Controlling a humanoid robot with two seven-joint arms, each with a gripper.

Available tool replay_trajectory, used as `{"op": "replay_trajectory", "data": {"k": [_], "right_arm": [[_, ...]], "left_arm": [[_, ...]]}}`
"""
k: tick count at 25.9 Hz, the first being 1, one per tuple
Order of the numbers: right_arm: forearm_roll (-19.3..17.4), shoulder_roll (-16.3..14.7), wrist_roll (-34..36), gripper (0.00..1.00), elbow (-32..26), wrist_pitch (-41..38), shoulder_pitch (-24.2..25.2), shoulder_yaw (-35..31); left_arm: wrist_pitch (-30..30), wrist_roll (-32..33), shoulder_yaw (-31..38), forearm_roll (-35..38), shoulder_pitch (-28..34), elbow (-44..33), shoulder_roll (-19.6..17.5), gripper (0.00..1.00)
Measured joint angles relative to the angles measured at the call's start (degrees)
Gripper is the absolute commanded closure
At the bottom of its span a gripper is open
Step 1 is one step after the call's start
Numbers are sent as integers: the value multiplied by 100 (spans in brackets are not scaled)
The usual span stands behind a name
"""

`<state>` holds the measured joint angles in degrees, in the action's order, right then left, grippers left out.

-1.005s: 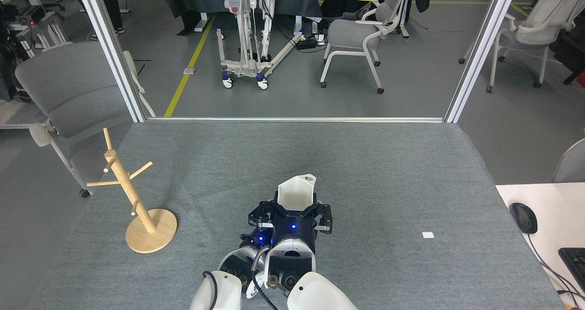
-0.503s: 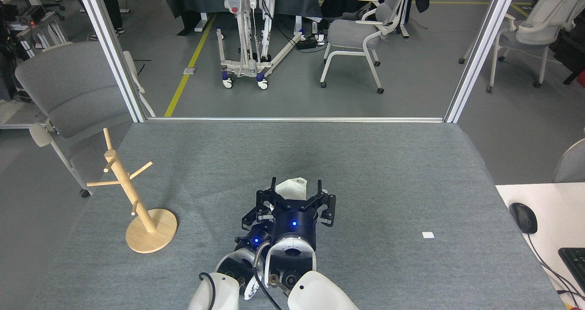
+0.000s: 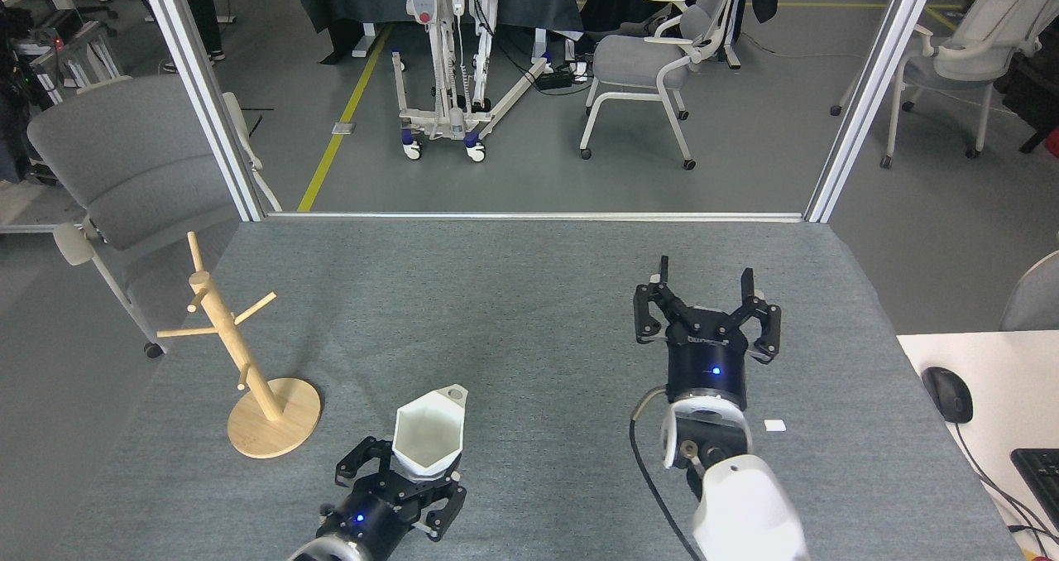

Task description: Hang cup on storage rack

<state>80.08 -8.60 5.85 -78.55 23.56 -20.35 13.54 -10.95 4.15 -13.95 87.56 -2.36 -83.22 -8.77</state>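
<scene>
Head view: our left end effector (image 3: 426,474) sits low at the near edge of the counter (image 3: 538,280), its fingers (image 3: 452,491) clamped around the lower body of the cup (image 3: 428,438). The cup is upright, hexagonal mouth open toward the camera, its tab handle (image 3: 452,394) with the round hole pointing away from us and slightly right. The storage rack (image 3: 240,362) stands to the left of this end effector and a little farther out, well apart from the cup; its disc base (image 3: 289,429) lies flat on the counter and its pegs carry nothing.

Our right end effector (image 3: 705,285) is raised over the counter well to the right of the cup and farther away, fingers (image 3: 662,273) spread apart and holding nothing. A small white tag (image 3: 774,425) lies on the counter, just to the right of the right arm's wrist.
</scene>
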Motion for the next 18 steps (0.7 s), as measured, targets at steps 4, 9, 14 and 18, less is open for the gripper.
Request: {"op": "replay_trajectory", "data": {"k": [4, 9, 14, 18], "right_arm": [[92, -66, 111, 1, -5, -1716, 558, -1365], [451, -53, 403, 1, -86, -2404, 1143, -1911], [581, -51, 569, 1, -371, -2540, 1557, -1989], [604, -64, 593, 1, -489, -2570, 1696, -1994]], "left_arm": [[-51, 1, 573, -6, 619, -437, -287, 100], [-53, -4, 1488, -5, 988, -557, -510, 100], [-49, 5, 2569, -2, 1145, -555, -562, 100], [-8, 126, 3233, 7, 1039, -548, -701, 100]]}}
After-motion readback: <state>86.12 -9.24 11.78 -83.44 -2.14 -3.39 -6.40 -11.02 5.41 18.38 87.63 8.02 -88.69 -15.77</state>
